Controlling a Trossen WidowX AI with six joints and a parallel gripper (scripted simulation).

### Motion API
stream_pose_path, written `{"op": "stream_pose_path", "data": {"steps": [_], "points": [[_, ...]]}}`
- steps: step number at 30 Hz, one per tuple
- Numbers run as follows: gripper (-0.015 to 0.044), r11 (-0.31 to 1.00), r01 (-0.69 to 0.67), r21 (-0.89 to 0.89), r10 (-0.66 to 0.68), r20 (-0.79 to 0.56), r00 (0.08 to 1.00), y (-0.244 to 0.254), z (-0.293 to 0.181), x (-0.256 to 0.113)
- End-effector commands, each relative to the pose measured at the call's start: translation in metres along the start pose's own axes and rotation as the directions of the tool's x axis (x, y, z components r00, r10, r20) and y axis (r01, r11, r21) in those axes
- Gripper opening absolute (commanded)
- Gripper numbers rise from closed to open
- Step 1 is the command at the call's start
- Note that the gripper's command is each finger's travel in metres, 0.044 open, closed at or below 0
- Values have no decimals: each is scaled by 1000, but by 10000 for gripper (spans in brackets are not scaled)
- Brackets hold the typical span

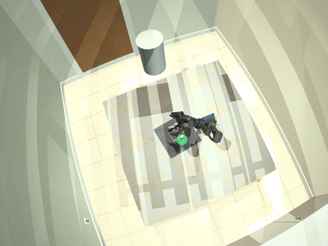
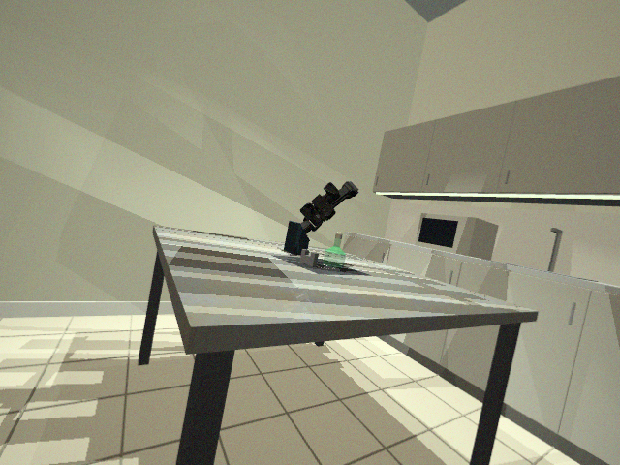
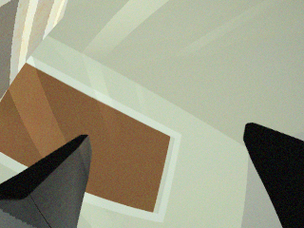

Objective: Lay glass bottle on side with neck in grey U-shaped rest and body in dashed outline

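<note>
Site Type: Kitchen

I identify a kitchen: handled wall cabinets (image 2: pixel 465 139) above a countertop (image 2: pixel 550 281), a microwave (image 2: pixel 446 232) beneath them, base cabinets (image 2: pixel 536 340) below, and floor tiles (image 1: pixel 105 206) (image 2: pixel 280 400) throughout.

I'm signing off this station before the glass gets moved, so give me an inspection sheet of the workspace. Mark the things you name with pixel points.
Surface: streaky pale-and-brown rectangular table (image 1: pixel 150 185) (image 2: pixel 350 330), banded with light and shadow; dark grey square mat (image 1: pixel 162 133) (image 2: pixel 350 271) on it.
Job's things: green round-bodied glass bottle (image 1: pixel 182 141) (image 2: pixel 333 258) upright on the mat, beside the white dashed outline (image 1: pixel 173 140); grey U-shaped rest (image 1: pixel 173 127) (image 2: pixel 309 258) without the neck.
Clutter: nothing seen.
Grippers: black parallel-jaw gripper (image 1: pixel 170 115) (image 2: pixel 318 204) (image 3: pixel 170 137) open, nothing between its fingers.
Cables: nothing seen.
Surroundings: large grey cylinder (image 1: pixel 153 58) on the tiled floor beyond the table; brown rectangular panel (image 1: pixel 92 32) (image 3: pixel 128 142) in the wall.
</note>
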State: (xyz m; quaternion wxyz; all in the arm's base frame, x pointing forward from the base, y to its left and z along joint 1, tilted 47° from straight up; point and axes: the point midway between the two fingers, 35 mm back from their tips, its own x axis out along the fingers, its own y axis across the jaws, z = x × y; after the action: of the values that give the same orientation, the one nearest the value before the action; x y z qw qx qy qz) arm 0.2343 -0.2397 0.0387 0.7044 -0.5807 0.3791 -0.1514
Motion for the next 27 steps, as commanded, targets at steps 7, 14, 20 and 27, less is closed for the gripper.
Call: {"op": "stream_pose_path", "data": {"steps": [7, 14, 20, 27], "points": [[440, 980, -184, -79, 194, 139, 971, 20, 22, 12], [440, 889, -416, -189, 457, 359, 813, 35, 58, 0], [440, 811, -507, -292, 575, 560, 597, 17, 91, -37], [440, 779, -537, -323, 597, 642, 481, 0, 106, -63]]}}
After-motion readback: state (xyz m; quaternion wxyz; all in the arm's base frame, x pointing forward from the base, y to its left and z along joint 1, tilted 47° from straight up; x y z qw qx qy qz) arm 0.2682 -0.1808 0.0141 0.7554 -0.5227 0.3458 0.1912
